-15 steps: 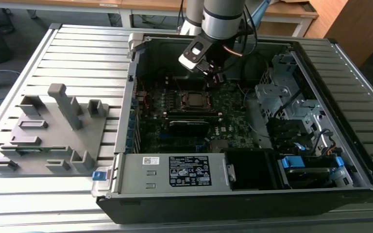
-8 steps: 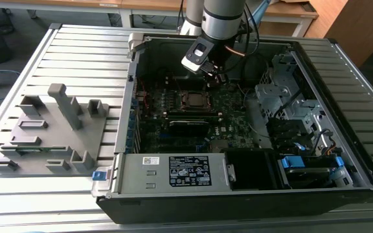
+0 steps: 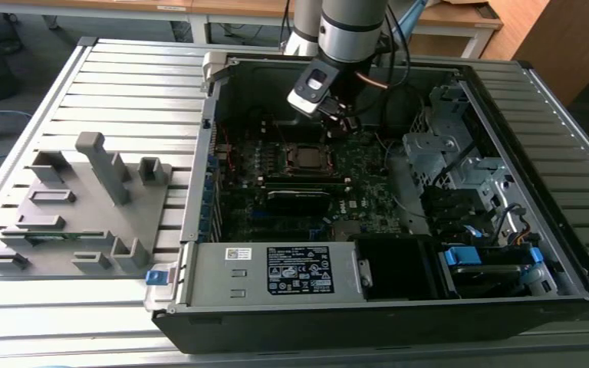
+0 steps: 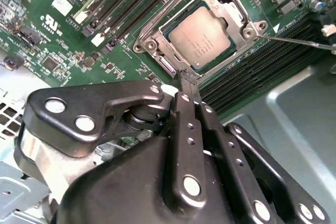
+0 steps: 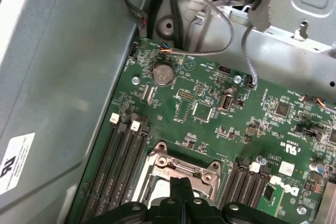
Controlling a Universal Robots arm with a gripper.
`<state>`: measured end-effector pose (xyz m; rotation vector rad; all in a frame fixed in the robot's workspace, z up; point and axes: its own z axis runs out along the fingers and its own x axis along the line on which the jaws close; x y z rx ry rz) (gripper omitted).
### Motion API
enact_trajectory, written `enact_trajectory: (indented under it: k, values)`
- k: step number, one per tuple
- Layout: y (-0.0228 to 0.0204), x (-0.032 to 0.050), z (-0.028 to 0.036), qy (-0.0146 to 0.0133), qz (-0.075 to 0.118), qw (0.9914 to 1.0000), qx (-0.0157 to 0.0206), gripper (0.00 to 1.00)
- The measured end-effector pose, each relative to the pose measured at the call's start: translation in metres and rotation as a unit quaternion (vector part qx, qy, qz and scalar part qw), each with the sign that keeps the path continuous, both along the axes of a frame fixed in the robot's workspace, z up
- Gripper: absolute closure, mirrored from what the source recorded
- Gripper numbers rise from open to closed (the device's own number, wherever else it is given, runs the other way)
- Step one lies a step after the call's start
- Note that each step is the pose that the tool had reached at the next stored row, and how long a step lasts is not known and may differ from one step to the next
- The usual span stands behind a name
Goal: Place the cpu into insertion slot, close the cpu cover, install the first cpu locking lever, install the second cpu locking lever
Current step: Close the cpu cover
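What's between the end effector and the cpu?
Just the frame edge of the cpu cover, in the second wrist view; the end effector tip sits at it, cpu beyond.

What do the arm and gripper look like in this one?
The arm is a silver-grey cylinder with black bands, black cables beside it and a white box at its wrist. The gripper is glossy black: slim fingers on linkage bars, studded with silver rivets.

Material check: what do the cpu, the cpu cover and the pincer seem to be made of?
The cpu: metal top, dull matte silver-grey, with soft diffuse reflections. The cpu cover: likely stamped sheet steel, brighter silvery finish, thin edges, sharp glints. The pincer: smooth semi-gloss black links, probably coated metal or hard plastic, with silvery pins at the joints.
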<state>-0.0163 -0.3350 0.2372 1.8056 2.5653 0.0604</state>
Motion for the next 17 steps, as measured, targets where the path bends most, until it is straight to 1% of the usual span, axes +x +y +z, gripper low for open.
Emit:
enact_trajectory:
  k: [2,4,6,9,10,17]
  values:
    - [0.0,0.0,-0.0001,0.0,0.014,0.9999,0.0,0.89]
    - [0.0,0.0,-0.0002,0.0,0.028,0.9996,0.0,0.89]
    - [0.0,0.0,-0.0002,0.0,0.042,0.9991,0.0,0.89]
    - [0.0,0.0,-0.0003,0.0,0.062,0.9981,0.0,0.89]
    - [0.0,0.0,-0.0003,0.0,0.064,0.99794,0.0,0.89]
    - [0.0,0.0,-0.0003,0.0,0.064,0.99792,0.0001,0.89]
